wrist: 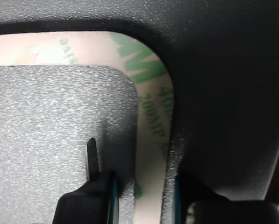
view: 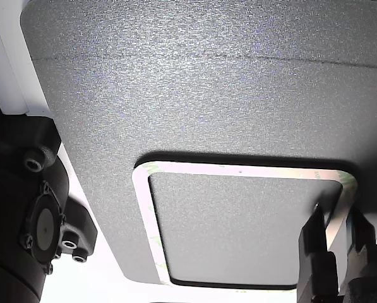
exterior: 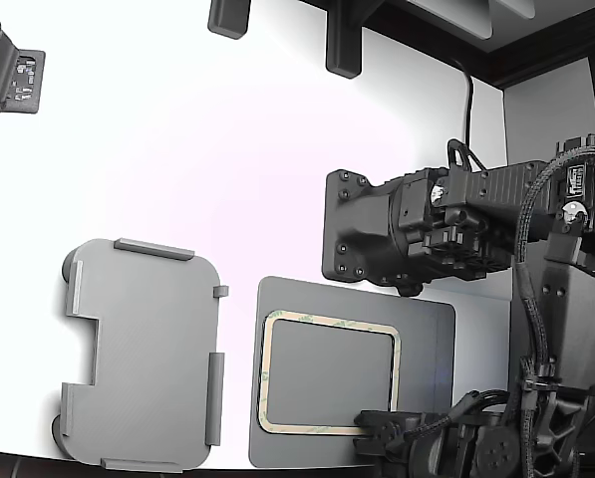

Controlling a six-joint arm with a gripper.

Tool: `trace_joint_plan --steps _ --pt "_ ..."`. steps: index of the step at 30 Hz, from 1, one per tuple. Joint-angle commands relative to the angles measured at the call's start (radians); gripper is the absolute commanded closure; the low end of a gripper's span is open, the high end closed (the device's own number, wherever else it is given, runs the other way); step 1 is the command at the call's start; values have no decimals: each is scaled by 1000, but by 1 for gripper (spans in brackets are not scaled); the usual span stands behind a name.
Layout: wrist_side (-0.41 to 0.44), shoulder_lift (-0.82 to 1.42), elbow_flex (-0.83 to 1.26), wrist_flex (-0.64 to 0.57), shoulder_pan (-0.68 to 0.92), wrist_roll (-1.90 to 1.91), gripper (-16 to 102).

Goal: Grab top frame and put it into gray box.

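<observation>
Bench [exterior: 227,149]: white, carrying everything.
Dark mat [exterior: 427,334]: flat, at about 5 o'clock in the exterior view, under the top frame.
Gray box [exterior: 143,349]: at 7 o'clock in the exterior view, just beside the mat, nothing in it.
Top frame [exterior: 329,321]: lies flat on the mat, not yet lifted.
End effector [wrist: 141,196]: fingers apart, straddling one strip of the frame near a corner; not clamped.
Risk: the frame is thin and flat, so the fingers may close over it without catching it, or pinch the mat too.
Views: the wrist view shows the straddle and the green print; only the exterior view shows the box.
</observation>
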Motion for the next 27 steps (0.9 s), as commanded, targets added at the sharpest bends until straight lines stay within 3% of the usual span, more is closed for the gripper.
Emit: trace_joint_plan --steps 1,4,7,16,20,23,27 --pt "-2 26 -2 -11 -11 -5 47" --pt "-5 38 17 -34 -11 5 65" --pt "-12 57 34 -69 -11 26 96" --pt "37 71 -120 81 -6 52 96" --pt "94 130 -127 75 -3 264 96" --pt "163 158 -140 52 -5 535 96" --pt "344 161 -199 67 -18 966 96"
